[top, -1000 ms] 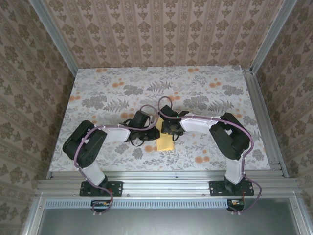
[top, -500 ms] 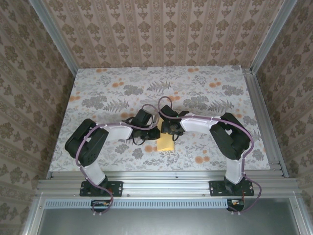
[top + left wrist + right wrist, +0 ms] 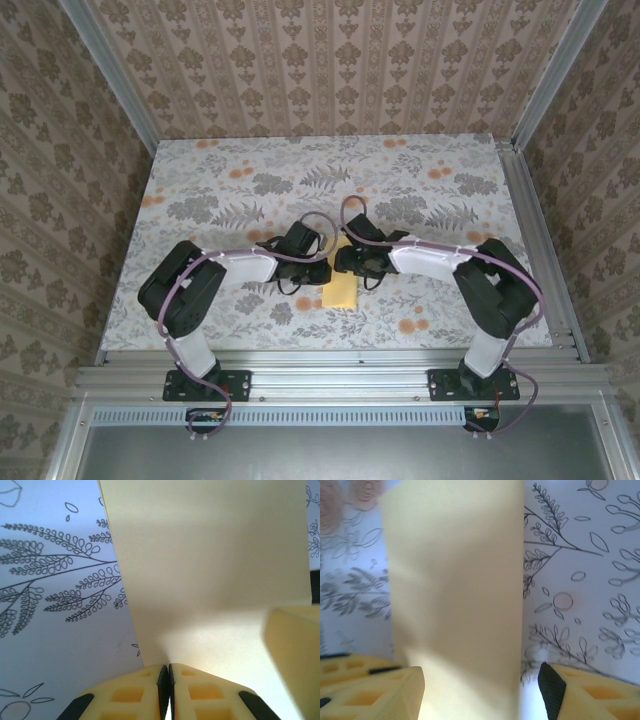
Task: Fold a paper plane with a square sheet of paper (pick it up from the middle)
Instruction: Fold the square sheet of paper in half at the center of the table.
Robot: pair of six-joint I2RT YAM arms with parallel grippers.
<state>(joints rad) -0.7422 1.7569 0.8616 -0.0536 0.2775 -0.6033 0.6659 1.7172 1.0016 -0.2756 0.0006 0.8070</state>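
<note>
The square sheet of paper (image 3: 340, 292) is mustard yellow and lies mid-table between the two wrists, looking like a narrow band. My left gripper (image 3: 323, 271) sits at its left edge. In the left wrist view the pads (image 3: 163, 676) meet with no gap, and the paper (image 3: 210, 570) rises into them, so this gripper is shut on it. My right gripper (image 3: 347, 263) hangs over the sheet's far part. Its jaws (image 3: 480, 690) are open and straddle the yellow band (image 3: 455, 590), one finger (image 3: 385, 692) on each side, without squeezing it.
The table (image 3: 200, 190) wears a grey leaf print with small orange flowers (image 3: 405, 326). Patterned walls and aluminium rails (image 3: 540, 240) close it in on three sides. Both forearms meet at the centre, with their cables looping above them.
The right arm's elbow has swung out to the right and its jaws have widened a little. The left wrist has shifted slightly right. The left grip has stayed shut.
</note>
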